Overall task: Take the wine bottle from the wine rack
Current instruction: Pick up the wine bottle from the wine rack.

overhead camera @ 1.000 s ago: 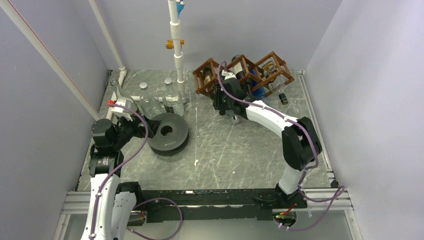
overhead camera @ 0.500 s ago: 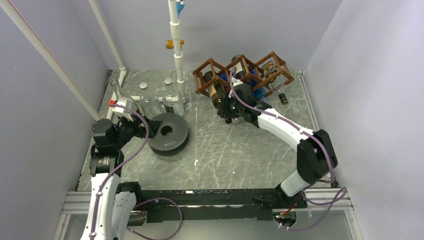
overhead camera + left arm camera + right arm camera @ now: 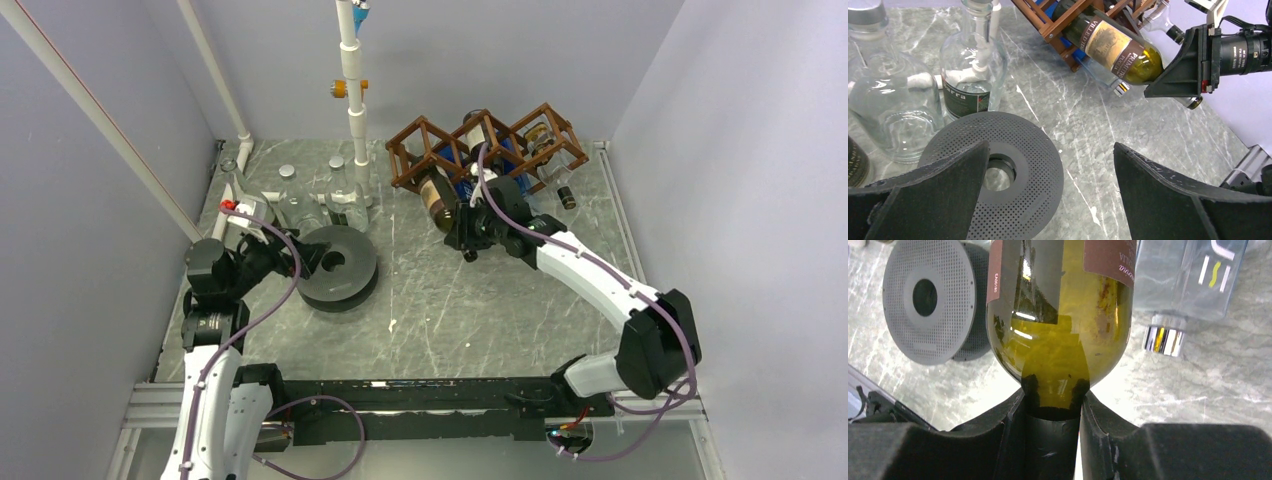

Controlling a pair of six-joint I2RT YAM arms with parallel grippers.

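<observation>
Right gripper (image 3: 1053, 407) clamps the wine bottle (image 3: 1058, 315) by its neck.
Bottle's far end sits in the wine rack (image 3: 418, 152); left gripper (image 3: 1050, 152) hangs wide open above a grey disc (image 3: 1018, 135).

place: robot lab | cues: plain enclosure walls (image 3: 720, 150), aluminium rail (image 3: 145, 405)

Bare tabletop (image 3: 480, 310) lies open in the middle; the perforated disc (image 3: 360, 264) and glass bottles (image 3: 290, 195) crowd my left tool (image 3: 1048, 150).

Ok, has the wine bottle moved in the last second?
Yes. The wine bottle has slid farther out of the wine rack, toward the near edge of the table, its neck gripped by the right hand.
</observation>
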